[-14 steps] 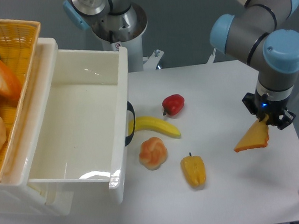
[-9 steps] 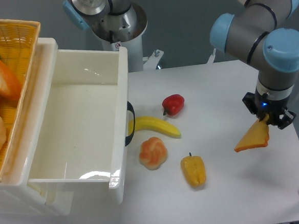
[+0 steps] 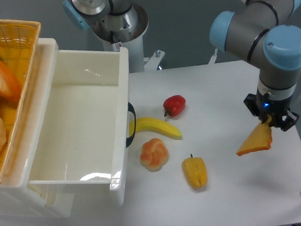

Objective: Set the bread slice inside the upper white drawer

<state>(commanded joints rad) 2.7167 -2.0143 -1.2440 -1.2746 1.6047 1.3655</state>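
The fixed camera shows the pincer (image 3: pixel 271 120) clamped on the upper corner of the bread slice (image 3: pixel 256 141), which hangs tilted below and to its left, apparently clear of the bench (image 3: pixel 233 190). The slice looks like a light, stiff plastic toy with a smooth face, likely slippery; a hold on the crust edge seems adequate but could let it pivot. The upper white drawer (image 3: pixel 118 162) stands open well away to the pincer's left, beyond the yellow pepper (image 3: pixel 195 172), banana (image 3: pixel 156 127) and red pepper (image 3: pixel 175 105).
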